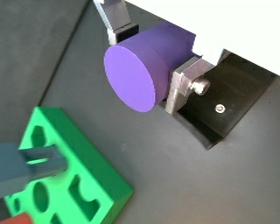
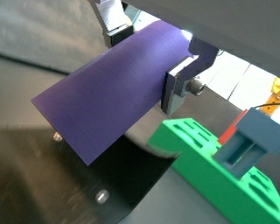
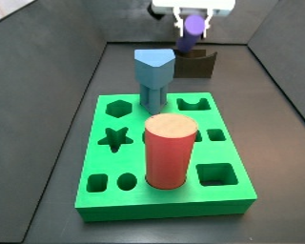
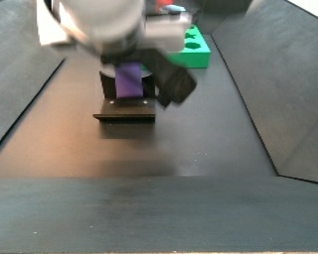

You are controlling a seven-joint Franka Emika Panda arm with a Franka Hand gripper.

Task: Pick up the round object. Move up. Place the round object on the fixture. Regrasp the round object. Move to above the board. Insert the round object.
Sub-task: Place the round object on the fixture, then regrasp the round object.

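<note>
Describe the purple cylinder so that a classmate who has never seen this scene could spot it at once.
Start at the big green board, then look past its far edge to the small dark fixture. Just above it, the gripper holds the purple cylinder. It is far thinner than the fat red cylinder and round, unlike the light-blue pentagonal peg.

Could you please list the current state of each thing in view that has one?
Gripper: shut on the purple cylinder, above the fixture.
Purple cylinder: held between the fingers, off the board.
Fixture: behind the board, under the cylinder.
Red cylinder: upright in the board.
Blue peg: upright in the board.
Green board: flat, several cut-outs unfilled.
</note>
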